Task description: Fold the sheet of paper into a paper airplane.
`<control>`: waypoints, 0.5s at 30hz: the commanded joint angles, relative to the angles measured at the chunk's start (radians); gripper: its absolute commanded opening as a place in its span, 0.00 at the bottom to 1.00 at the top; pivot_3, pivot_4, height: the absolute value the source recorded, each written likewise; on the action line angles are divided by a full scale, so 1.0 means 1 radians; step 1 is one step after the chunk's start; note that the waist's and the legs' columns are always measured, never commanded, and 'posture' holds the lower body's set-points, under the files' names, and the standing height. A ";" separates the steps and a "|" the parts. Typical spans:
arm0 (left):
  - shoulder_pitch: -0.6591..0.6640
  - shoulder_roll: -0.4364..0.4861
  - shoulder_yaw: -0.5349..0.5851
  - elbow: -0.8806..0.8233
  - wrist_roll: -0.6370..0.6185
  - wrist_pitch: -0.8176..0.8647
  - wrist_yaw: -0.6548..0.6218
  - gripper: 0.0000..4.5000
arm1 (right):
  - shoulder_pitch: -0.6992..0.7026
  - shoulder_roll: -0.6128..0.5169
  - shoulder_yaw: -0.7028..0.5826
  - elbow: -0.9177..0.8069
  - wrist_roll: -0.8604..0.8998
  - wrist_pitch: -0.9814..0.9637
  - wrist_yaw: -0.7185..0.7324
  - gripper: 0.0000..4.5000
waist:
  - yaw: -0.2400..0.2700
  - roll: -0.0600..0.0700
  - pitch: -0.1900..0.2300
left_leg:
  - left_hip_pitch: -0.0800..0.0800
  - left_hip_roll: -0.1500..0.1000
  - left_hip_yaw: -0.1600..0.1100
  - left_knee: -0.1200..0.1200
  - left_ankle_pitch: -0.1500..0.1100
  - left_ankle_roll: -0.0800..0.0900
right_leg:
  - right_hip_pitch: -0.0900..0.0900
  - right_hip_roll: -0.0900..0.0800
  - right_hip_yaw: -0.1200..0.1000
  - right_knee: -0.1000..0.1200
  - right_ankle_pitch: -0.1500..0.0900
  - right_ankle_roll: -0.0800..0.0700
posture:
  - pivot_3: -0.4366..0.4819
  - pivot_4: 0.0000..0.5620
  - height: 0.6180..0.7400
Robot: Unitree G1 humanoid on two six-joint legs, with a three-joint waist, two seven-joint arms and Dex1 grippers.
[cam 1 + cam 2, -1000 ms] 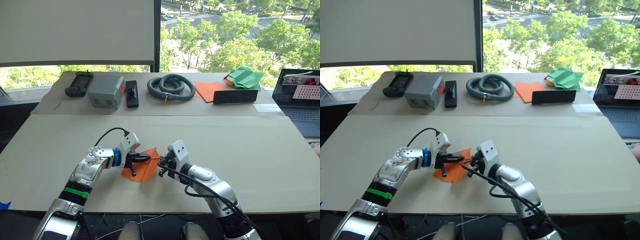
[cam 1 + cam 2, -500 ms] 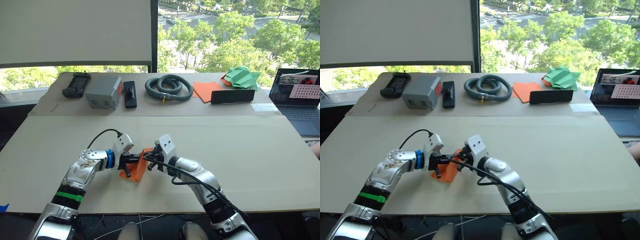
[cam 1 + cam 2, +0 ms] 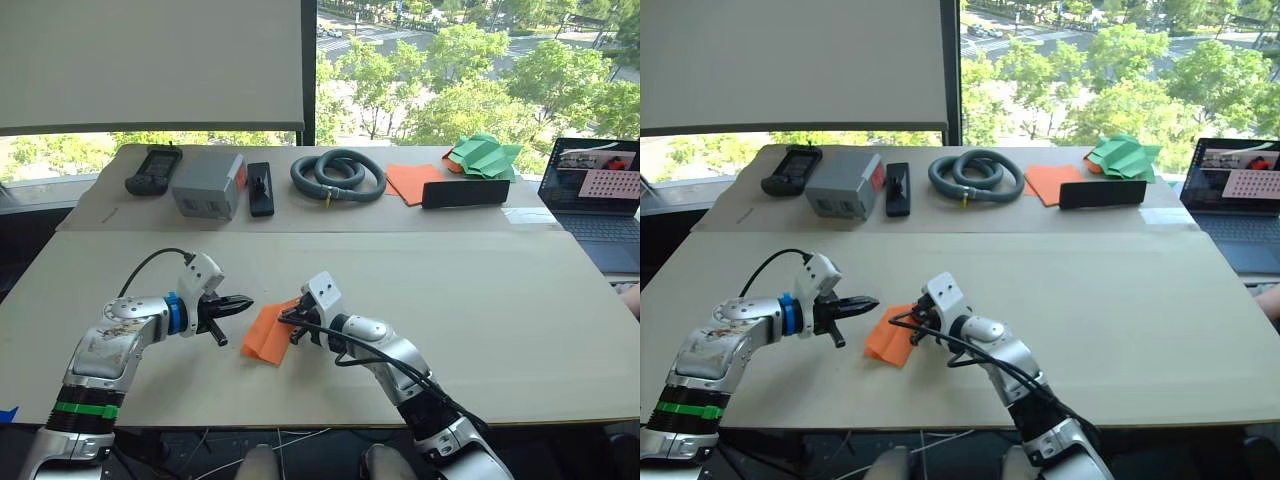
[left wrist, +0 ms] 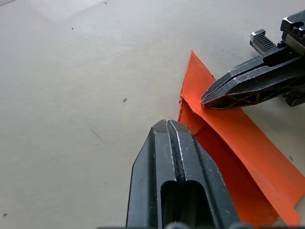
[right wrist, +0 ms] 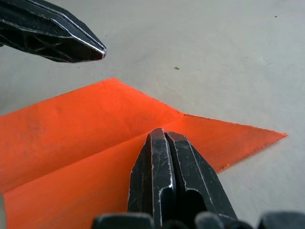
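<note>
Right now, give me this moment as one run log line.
left claw: shut, off the paper | right claw: shut, tips on sheet of paper | paper: partly folded, lying on table

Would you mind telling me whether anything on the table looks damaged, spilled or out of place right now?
Nothing stands out. The sheet of paper lies folded and untorn on the table, the right tool pressing its edge, the left tool just off it. Nothing is spilled.

Sheet of paper (image 3: 268,337) plain orange; table (image 3: 520,300) beige; folded paper pile (image 3: 485,155) green.
</note>
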 commanded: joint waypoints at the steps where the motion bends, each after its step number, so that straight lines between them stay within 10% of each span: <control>1: -0.039 -0.012 0.017 -0.057 -0.047 0.009 -0.005 0.00 | -0.011 0.009 0.009 0.013 -0.011 -0.009 0.010 0.00 | 0.001 0.000 0.000 | 0.000 0.000 0.000 0.000 0.000 0.000 | 0.000 0.000 0.000 0.000 0.000 0.000 | 0.48 0.27 0.70; 15: -0.048 -0.095 -0.142 0.166 0.061 -0.134 -0.024 0.00 | -0.014 -0.008 -0.016 -0.033 -0.014 0.006 0.012 0.00 | 0.001 0.000 0.000 | 0.000 0.000 0.000 0.000 0.002 0.003 | 0.000 0.001 0.000 0.000 0.000 0.000 | 0.48 0.27 0.70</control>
